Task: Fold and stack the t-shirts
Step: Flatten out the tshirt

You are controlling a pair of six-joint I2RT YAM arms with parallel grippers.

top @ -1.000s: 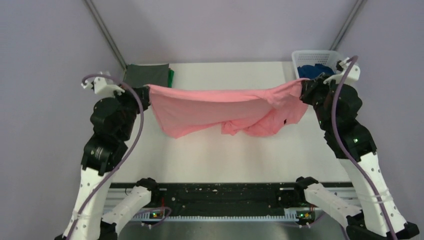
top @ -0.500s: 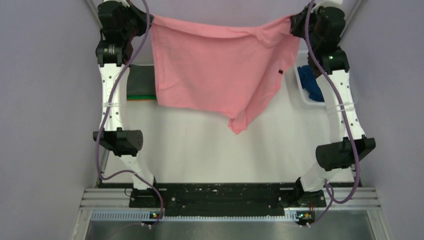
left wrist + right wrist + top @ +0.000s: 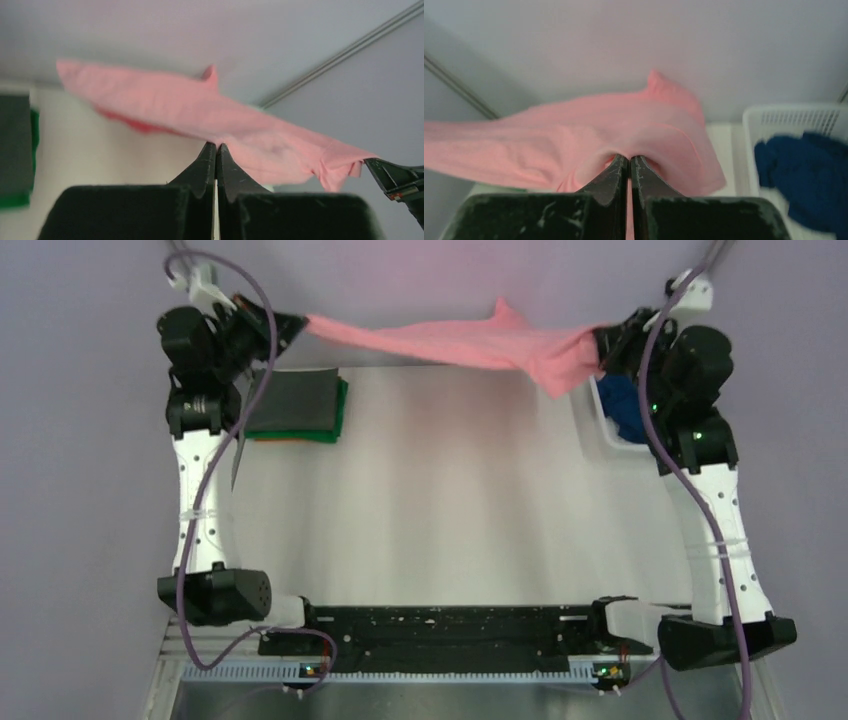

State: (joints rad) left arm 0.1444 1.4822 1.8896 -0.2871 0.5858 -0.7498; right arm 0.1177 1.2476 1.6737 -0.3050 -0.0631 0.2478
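Note:
A salmon-pink t-shirt (image 3: pixel 460 342) stretches in the air across the far end of the table, nearly flat and edge-on from above. My left gripper (image 3: pixel 300 324) is shut on its left corner, and my right gripper (image 3: pixel 597 340) is shut on its right corner. The cloth (image 3: pixel 210 112) runs away from the closed left gripper (image 3: pixel 216 146) in the left wrist view. In the right wrist view the pink cloth (image 3: pixel 614 135) bunches around the closed right gripper (image 3: pixel 629 158). A folded grey t-shirt (image 3: pixel 293 402) lies on a green one (image 3: pixel 340 415) at the far left. A dark blue t-shirt (image 3: pixel 625 410) fills the basket.
A white lattice basket (image 3: pixel 607 432) stands at the table's far right edge, also seen in the right wrist view (image 3: pixel 794 120). Both arms reach high toward the back wall. The black rail with the arm bases (image 3: pixel 450 625) runs along the near edge.
The pink shirt hung down as a wide sheet half a second ago; it has now swung up and away into a thin horizontal band. Both arms have risen slightly and tilted back.

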